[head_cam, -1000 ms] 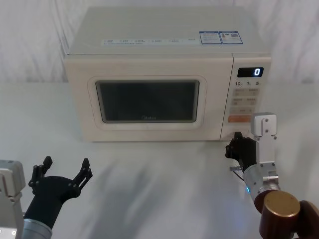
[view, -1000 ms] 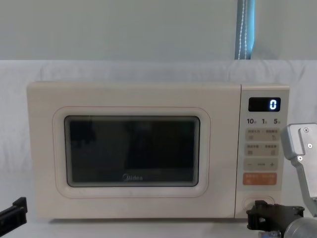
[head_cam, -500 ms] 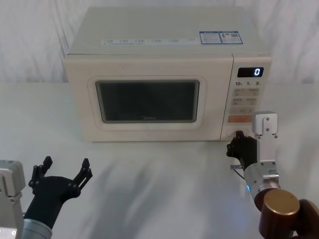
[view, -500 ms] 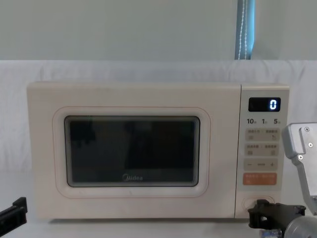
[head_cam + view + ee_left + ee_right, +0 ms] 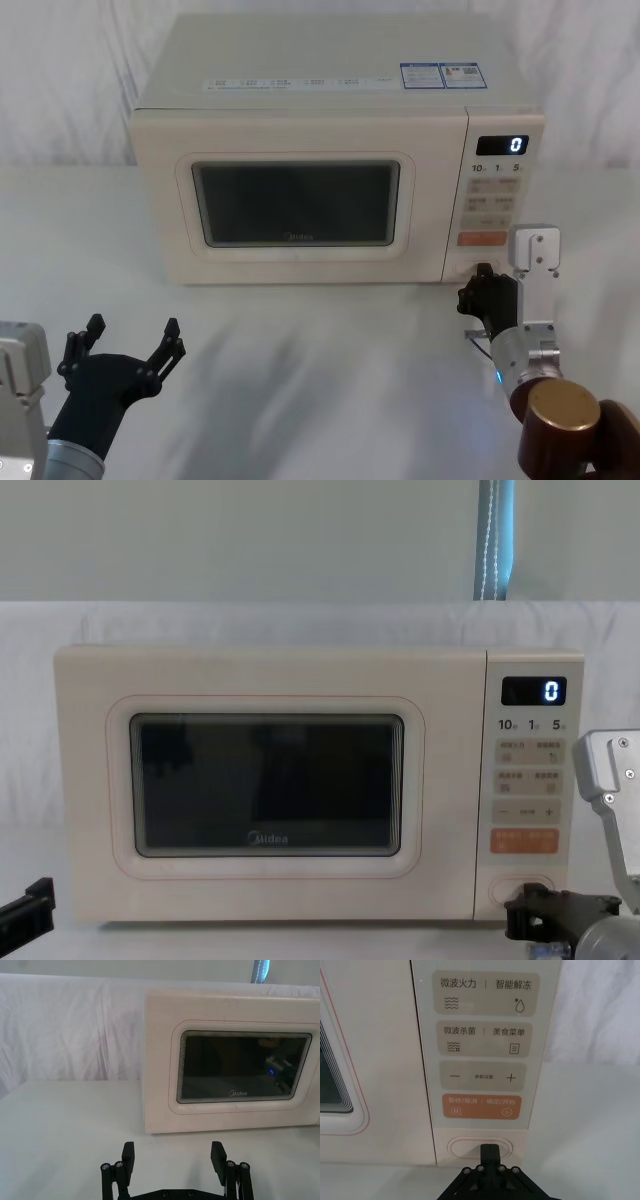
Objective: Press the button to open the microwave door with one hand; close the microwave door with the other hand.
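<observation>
- We saw the right gripper [image 5: 481, 283], a black claw, with its fingers pressed together into a single tip, low at the microwave's front right corner
- In the right wrist view that tip [image 5: 489, 1152] lay over the middle of the button [image 5: 462, 1148]; whether it touched the key or sat just in front of it we could not tell
- The button was the wide cream pill-shaped key at the bottom of the control panel [image 5: 482, 1050], directly below the orange rectangular key [image 5: 482, 1106]
- From the chest view the button [image 5: 512, 890] sat at the panel's lower edge, with the right gripper [image 5: 527, 919] just below and in front of it
- We found the microwave door [image 5: 295, 200] shut, flush with the cream body, its dark window [image 5: 267, 785] ringed by a thin pink line with the grey logo underneath
- The display [image 5: 503, 144] above the keys read 0
- The left gripper [image 5: 125, 342] hung low at the near left of the white table [image 5: 330, 350], well apart from the microwave, fingers spread wide with nothing between them
- In the left wrist view its two fingertips [image 5: 128, 1152] stood apart, facing the door [image 5: 160, 1060] from a distance
</observation>
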